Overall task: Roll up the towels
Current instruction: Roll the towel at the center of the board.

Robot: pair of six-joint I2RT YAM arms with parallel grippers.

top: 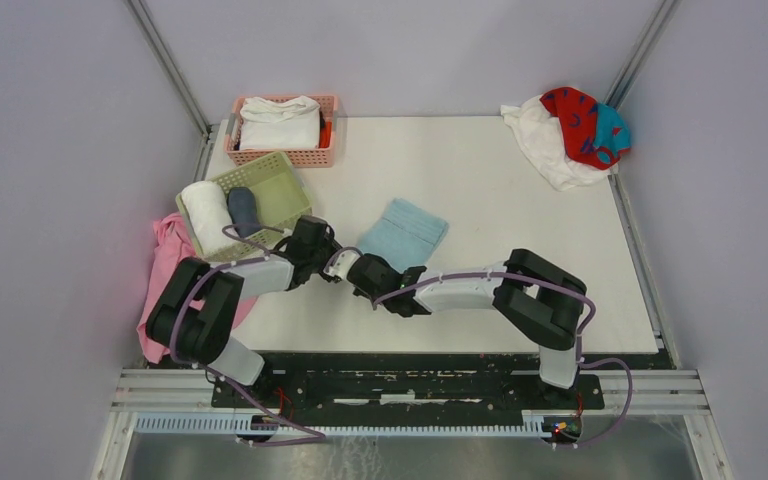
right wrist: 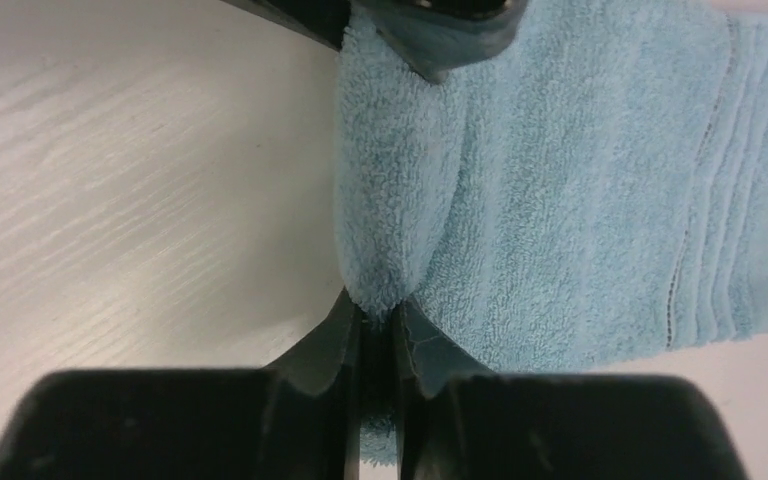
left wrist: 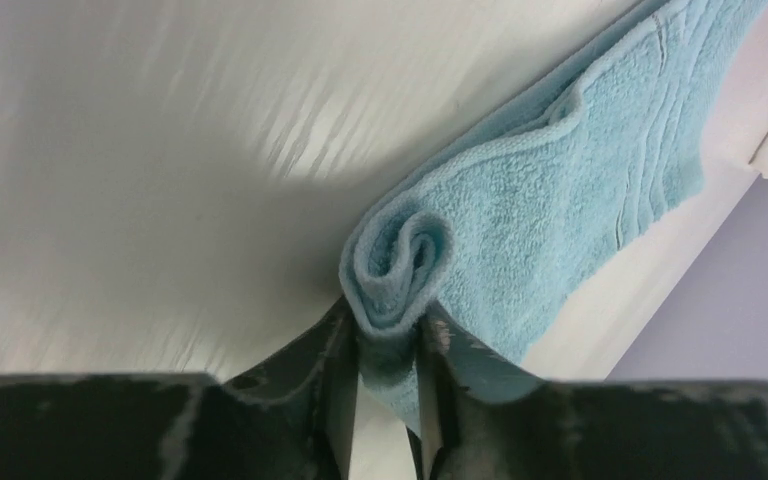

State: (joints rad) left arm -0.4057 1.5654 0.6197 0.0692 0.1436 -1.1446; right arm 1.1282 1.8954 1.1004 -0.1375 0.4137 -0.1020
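Where the light blue towel lies at mid-table, just ahead of both wrists, its near edge is curled into a tight spiral, seen end-on in the left wrist view

- left gripper: fingers opening around that rolled end, cloth bulging out between the tips
- right gripper: fingers almost together, pinching a raised fold of the same near edge; a dark finger of the other arm sits on the cloth at the top of that view
- from above, the two meet tip to tip at the towel's near-left side; the rest of the cloth spreads flat and unrolled toward the far side of the table
- far right corner: white towel in a loose heap, red towel with teal marks bunched on top of it
- left edge: green basket holding a white roll and a dark roll; pink basket behind it with folded white cloth
- pink cloth hangs over the left table edge, beside the green basket
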